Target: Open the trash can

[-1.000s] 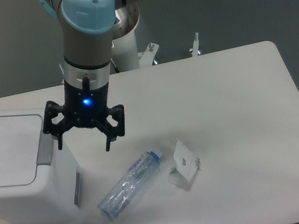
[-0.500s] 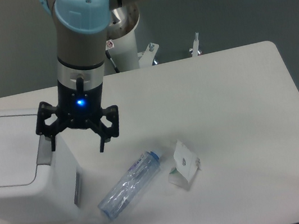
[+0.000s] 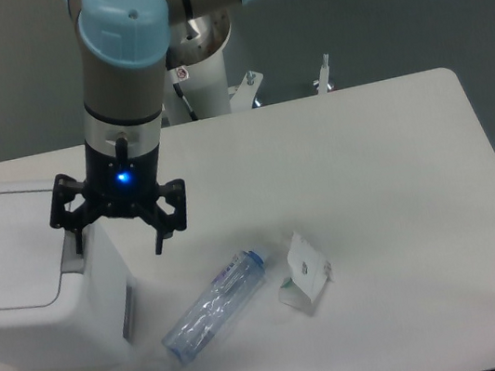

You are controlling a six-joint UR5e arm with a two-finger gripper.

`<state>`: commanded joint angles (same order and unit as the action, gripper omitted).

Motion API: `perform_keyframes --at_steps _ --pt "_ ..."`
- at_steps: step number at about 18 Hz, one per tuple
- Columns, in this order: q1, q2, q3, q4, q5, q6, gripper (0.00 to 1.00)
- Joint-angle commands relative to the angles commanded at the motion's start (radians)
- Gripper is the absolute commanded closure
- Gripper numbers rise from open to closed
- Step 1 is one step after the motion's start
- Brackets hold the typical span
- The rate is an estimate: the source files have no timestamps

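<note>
At the worktop's (image 3: 384, 154) left edge the trash can (image 3: 20, 297) is sitting lid-down, and we are hovering our spread, empty claw (image 3: 113, 237) over its grey tab (image 3: 70, 254). We are risking a finger slipping off that narrow tab, or nudging the bottle (image 3: 215, 305) lying nearby.

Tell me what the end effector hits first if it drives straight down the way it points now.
Probably the trash can: one finger of the open end effector hangs over its grey push tab, the other over bare table. Depth is unclear from this view.
</note>
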<state>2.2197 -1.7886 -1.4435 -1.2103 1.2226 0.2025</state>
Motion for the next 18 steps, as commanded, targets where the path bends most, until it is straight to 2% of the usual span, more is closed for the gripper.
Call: perform_keyframes --at_steps 11,16,18 --pt "0.003 0.002 0.028 0.006 0.003 -0.005 0.00" --pt "0.078 -0.005 0.035 0.040 0.063 0.024 0.00" --pt "0.116 -0.021 0.032 0.086 0.098 0.070 0.00"
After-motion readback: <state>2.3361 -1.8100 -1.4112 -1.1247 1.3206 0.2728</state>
